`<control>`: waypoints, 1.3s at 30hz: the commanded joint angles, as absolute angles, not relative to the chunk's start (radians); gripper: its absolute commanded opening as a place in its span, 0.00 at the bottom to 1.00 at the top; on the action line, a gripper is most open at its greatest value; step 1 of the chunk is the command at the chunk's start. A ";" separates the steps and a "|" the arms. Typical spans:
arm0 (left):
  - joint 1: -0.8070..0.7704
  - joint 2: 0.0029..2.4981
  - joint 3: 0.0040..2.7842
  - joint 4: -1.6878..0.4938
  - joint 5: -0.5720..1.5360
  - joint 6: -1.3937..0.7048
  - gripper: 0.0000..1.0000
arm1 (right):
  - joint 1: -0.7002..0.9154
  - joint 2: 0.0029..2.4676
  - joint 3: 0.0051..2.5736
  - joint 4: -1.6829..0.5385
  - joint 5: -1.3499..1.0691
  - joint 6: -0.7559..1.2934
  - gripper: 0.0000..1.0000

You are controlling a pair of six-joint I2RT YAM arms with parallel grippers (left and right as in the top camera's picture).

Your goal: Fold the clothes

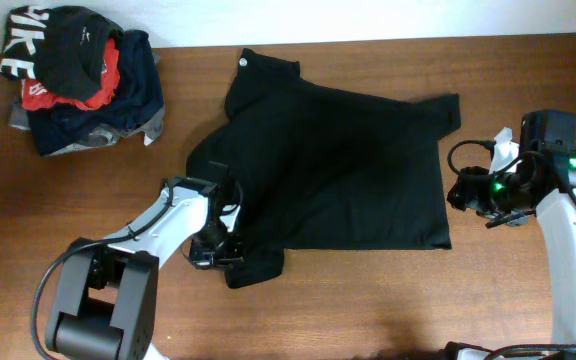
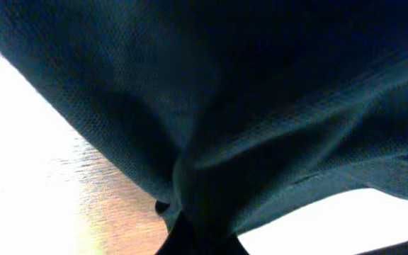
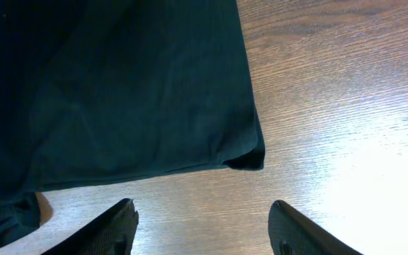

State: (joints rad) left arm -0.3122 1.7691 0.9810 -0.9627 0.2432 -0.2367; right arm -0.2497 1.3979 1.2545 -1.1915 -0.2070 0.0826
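T-shirt (image 1: 328, 165) spread flat mid-table (image 1: 368, 300), hem toward the right arm. Left gripper (image 1: 216, 240) sits at its near-left sleeve, clamped on bunched fabric. Right gripper (image 3: 202, 216) is part open and empty, just off the hem corner, not touching.

Bare table (image 1: 368, 300) runs open in front of the black T-shirt (image 1: 338, 170); a garment pile (image 1: 83, 85), perhaps four pieces, crowds the far-left corner

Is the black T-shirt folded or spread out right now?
Mostly spread: the T-shirt lies flat across the table, with only one edge bunched in the left gripper.
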 commanded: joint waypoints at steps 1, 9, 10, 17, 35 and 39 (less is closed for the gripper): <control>-0.313 1.744 0.969 -0.962 0.197 -0.239 0.01 | -0.249 1.403 1.248 -1.190 -0.188 0.086 0.64; -0.287 1.712 1.025 -1.066 -0.008 -0.244 0.01 | -0.249 1.476 1.221 -1.187 -0.161 0.086 0.64; -0.287 1.700 1.031 -1.068 -0.047 -0.263 0.01 | -0.249 1.489 1.215 -1.184 -0.160 0.086 0.64; -0.287 1.619 1.064 -1.051 -0.170 -0.307 0.01 | -0.249 1.586 1.176 -1.165 -0.161 0.111 0.59; -0.287 1.608 1.064 -0.980 -0.225 -0.307 0.01 | -0.104 1.626 1.045 -1.031 -0.100 0.201 0.46; -0.287 1.608 1.064 -0.973 -0.226 -0.306 0.01 | -0.104 1.626 1.008 -1.011 -0.101 0.219 0.56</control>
State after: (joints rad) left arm -0.2932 1.6249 1.0458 -0.9779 -0.1963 -0.2928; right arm -0.1120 1.6211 1.0294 -1.0195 -0.1265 0.1905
